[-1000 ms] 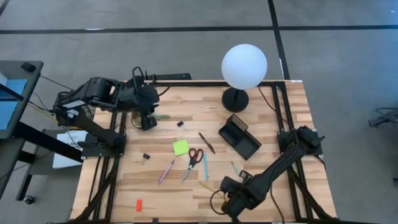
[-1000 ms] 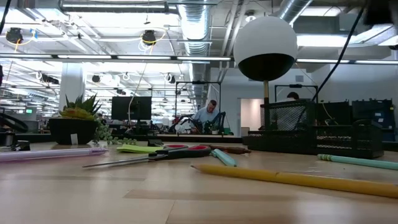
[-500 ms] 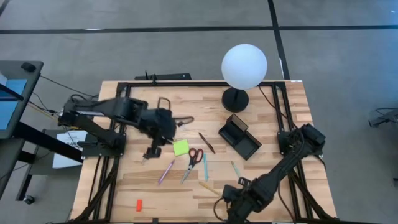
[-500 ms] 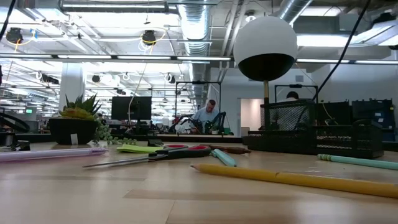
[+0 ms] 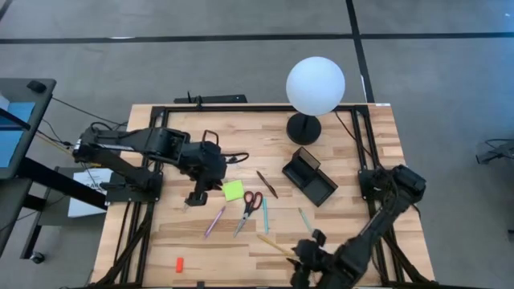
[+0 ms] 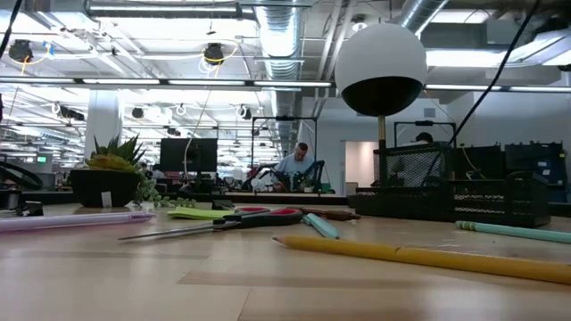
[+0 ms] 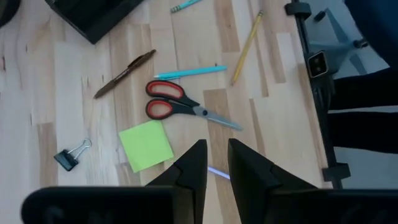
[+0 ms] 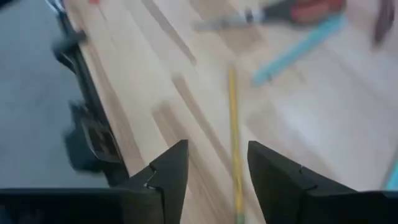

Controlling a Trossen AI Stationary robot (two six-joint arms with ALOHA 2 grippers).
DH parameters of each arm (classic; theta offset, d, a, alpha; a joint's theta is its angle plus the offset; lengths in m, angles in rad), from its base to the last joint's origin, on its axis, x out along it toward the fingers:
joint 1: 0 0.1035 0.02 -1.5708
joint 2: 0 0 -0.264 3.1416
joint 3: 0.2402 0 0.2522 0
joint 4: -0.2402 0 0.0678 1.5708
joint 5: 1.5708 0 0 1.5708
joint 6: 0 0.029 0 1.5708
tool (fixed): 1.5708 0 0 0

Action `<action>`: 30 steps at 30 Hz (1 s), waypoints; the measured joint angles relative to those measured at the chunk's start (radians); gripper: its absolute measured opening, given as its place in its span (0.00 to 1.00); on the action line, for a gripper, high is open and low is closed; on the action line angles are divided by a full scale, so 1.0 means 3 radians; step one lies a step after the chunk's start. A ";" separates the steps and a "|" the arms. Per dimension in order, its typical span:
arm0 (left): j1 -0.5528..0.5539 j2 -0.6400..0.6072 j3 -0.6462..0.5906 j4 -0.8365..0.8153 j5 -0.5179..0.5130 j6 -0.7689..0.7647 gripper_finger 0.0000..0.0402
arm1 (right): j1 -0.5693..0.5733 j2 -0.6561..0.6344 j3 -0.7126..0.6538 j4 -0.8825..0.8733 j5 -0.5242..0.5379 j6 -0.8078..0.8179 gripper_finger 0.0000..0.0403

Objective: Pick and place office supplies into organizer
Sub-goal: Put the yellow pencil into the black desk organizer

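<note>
No brand, label or legible writing shows on anything in these views. From above, the left gripper (image 5: 195, 195) hangs over the table (image 5: 353, 152) just beside the lime-green sticky-note pad (image 5: 233, 190), and its wrist camera shows the two dark fingers (image 7: 193, 171) standing a narrow gap apart with nothing between them. The right gripper (image 5: 309, 249) sits at the table's near edge by the tan pencil (image 5: 271, 244); its own camera shows the fingers (image 8: 171, 171) partly open and empty, the pencil running up between them on the wood. The organizer (image 5: 309, 177), a black compartmented tray, lies at an angle near the round base of the white globe lamp (image 5: 316, 85), well apart from both grippers; whether anything lies inside it cannot be told. The red-handled scissors (image 5: 248, 208) lie in the middle of the table with the teal pen (image 5: 265, 215) just beside them, the dark pen (image 5: 267, 184) toward the organizer and the purple pen (image 5: 214, 221) on the other side. A small red-orange piece (image 5: 179, 263) lies near the front edge. Only the left wrist view shows a black binder clip (image 7: 69, 155) clearly beside the pad. Only the low view shows a spiky potted plant (image 6: 109, 174) and a seated person (image 6: 293, 167) in the room behind.
</note>
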 joint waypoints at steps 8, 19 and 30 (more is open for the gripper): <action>0.0001 -0.0098 0.0001 -0.0011 -0.0127 -0.0163 0.14 | 0.0193 0.0007 -0.0622 0.0618 -0.0021 0.0010 0.37; 0.0001 -0.0095 0.0001 0.0084 -0.0356 -0.0694 0.14 | 0.0209 0.0177 -0.0954 0.1243 -0.0046 -0.0161 0.37; 0.0003 -0.0094 0.0001 0.0216 -0.0585 -0.1027 0.14 | 0.0415 0.0778 -0.0914 0.1510 0.0546 0.0093 0.36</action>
